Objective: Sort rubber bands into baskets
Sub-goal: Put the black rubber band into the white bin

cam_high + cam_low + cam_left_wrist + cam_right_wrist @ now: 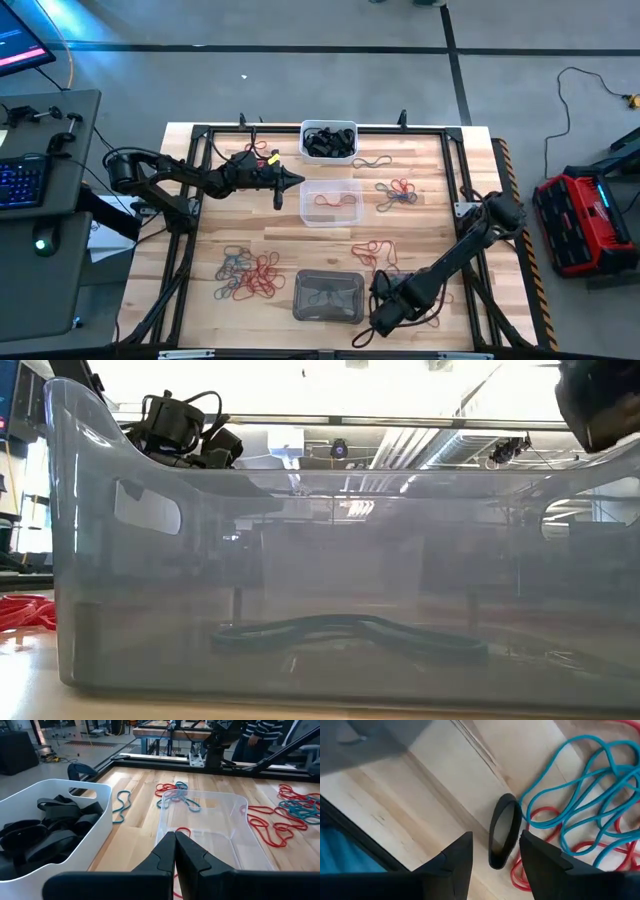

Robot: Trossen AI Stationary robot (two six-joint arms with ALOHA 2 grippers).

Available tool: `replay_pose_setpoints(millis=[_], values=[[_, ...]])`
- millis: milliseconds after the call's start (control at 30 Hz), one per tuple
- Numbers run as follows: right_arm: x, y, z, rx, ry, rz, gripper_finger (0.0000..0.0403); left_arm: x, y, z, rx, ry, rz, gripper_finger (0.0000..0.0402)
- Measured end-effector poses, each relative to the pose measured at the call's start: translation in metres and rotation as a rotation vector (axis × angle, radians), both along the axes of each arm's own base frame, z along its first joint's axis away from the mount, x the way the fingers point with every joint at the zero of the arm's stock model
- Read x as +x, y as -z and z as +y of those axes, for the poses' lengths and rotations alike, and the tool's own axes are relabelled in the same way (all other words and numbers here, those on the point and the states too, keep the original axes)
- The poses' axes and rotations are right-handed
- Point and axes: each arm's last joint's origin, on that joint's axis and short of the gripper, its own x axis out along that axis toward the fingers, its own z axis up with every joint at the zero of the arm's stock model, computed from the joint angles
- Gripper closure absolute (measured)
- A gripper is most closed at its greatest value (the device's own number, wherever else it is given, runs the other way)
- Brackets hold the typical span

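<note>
My right claw [492,851] stands open and holds nothing, with a black rubber band [503,831] on the table just ahead between its fingers, long axis running along the gap. In the high view it sits lower right, beside the grey basket [328,297]. My left claw [175,851] waits shut and empty just left of the clear basket [200,827], mid-frame.

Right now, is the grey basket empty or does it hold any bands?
Not empty. The grey basket holds at least one dark teal band lying flat on its floor, seen through the wall in the low view.
</note>
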Motion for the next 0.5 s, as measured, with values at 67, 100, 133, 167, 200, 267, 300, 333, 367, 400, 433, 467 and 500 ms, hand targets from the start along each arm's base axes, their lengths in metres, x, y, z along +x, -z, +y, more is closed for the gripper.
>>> replay_pose_setpoints(millis=[67, 100, 133, 167, 200, 267, 300, 333, 367, 400, 433, 467, 500], values=[[-0.0013, 0.0011, -0.0008, -0.005, -0.001, 0.018, 0.0251, 0.0, 0.0, 0.0, 0.002, 0.0, 0.0, 0.0402], [-0.0016, 0.0011, -0.0011, -0.008, -0.003, 0.021, 0.0251, 0.0, 0.0, 0.0, 0.002, 0.0, 0.0, 0.0402], [-0.0017, 0.0012, -0.0012, -0.01, -0.007, 0.022, 0.0251, 0.0, 0.0, 0.0, 0.003, 0.001, 0.0, 0.0401], [-0.0018, 0.0012, -0.0013, -0.011, -0.016, 0.021, 0.0251, 0.0, 0.0, 0.0, 0.004, 0.0, 0.001, 0.0401], [-0.0019, 0.0013, -0.0013, -0.012, -0.024, 0.02, 0.0251, 0.0, 0.0, 0.0, 0.005, 0.001, 0.001, 0.0401], [-0.0018, 0.0018, -0.0012, -0.013, -0.037, 0.019, 0.0251, 0.0, 0.0, 0.0, 0.011, 0.002, 0.001, 0.0402], [-0.0016, 0.0023, -0.0011, -0.014, -0.044, 0.019, 0.0251, 0.0, 0.0, 0.0, 0.012, 0.002, 0.002, 0.0401], [-0.0015, 0.0031, -0.001, -0.016, -0.045, 0.021, 0.0251, 0.0, 0.0, 0.0, 0.012, 0.002, 0.002, 0.0401], [-0.0014, 0.0046, -0.0009, -0.019, -0.048, 0.024, 0.0251, 0.0, 0.0, 0.0, 0.012, 0.002, 0.002, 0.0402], [-0.0012, 0.0055, -0.0007, -0.02, -0.049, 0.025, 0.0251, 0.0, 0.0, 0.0, 0.012, 0.003, 0.002, 0.0402], [-0.001, 0.0068, -0.0004, -0.019, -0.053, 0.027, 0.0251, 0.0, 0.0, 0.0, 0.012, 0.002, 0.002, 0.0402], [-0.0004, 0.0083, 0.0002, -0.016, -0.056, 0.029, 0.0251, 0.0, 0.0, 0.0, 0.012, 0.002, 0.002, 0.0402], [0.0002, 0.01, 0.0008, -0.013, -0.065, 0.029, 0.0251, 0.0, 0.0, 0.0, 0.012, 0.002, 0.002, 0.0402]])
